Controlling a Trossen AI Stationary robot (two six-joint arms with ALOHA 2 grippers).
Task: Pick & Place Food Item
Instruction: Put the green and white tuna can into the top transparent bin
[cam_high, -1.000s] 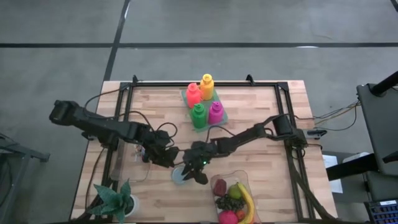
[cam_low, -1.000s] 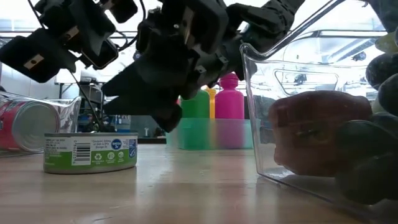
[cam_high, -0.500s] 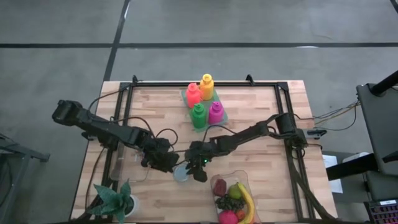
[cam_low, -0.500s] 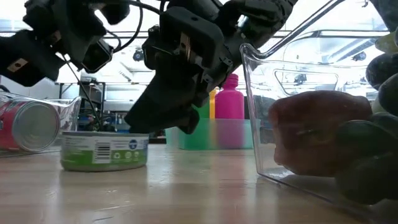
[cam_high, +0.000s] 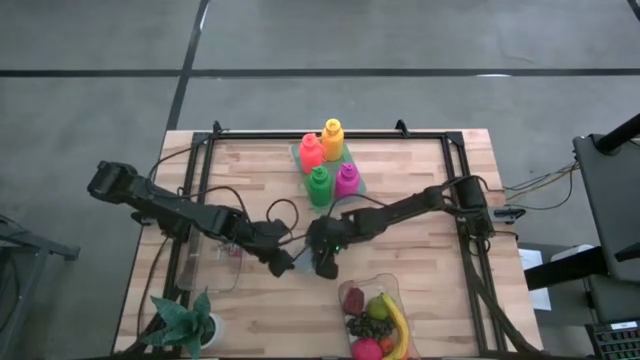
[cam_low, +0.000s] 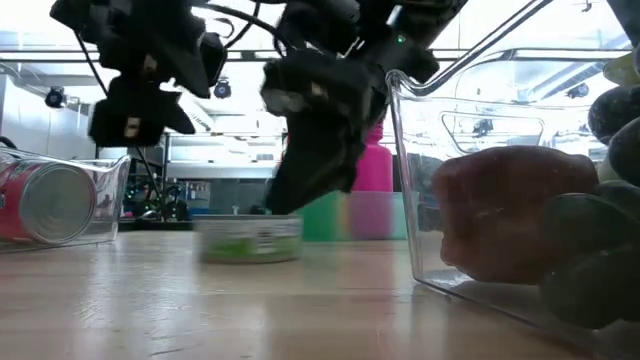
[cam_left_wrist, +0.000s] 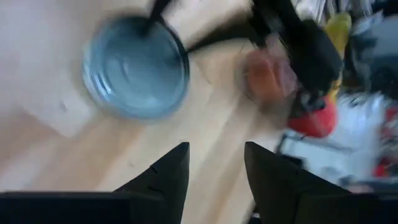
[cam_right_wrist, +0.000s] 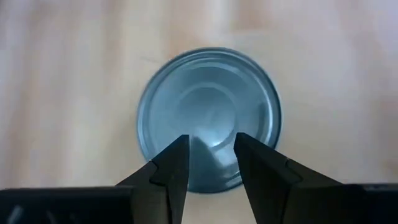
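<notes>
The left arm reaches from the frame's left edge toward centre, its left gripper (cam_high: 284, 262) well above the table with fingers parted. The right arm stretches in from the right, its right gripper (cam_high: 325, 262) beside it, fingers (cam_right_wrist: 168, 171) narrowly apart, pointing down.

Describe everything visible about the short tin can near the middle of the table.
The short round tin can with a green paper label stands upright on the wooden table, its plain silvery lid facing up, near the clear fruit tub. The right gripper hangs directly above the lid; whether it touches cannot be told.
</notes>
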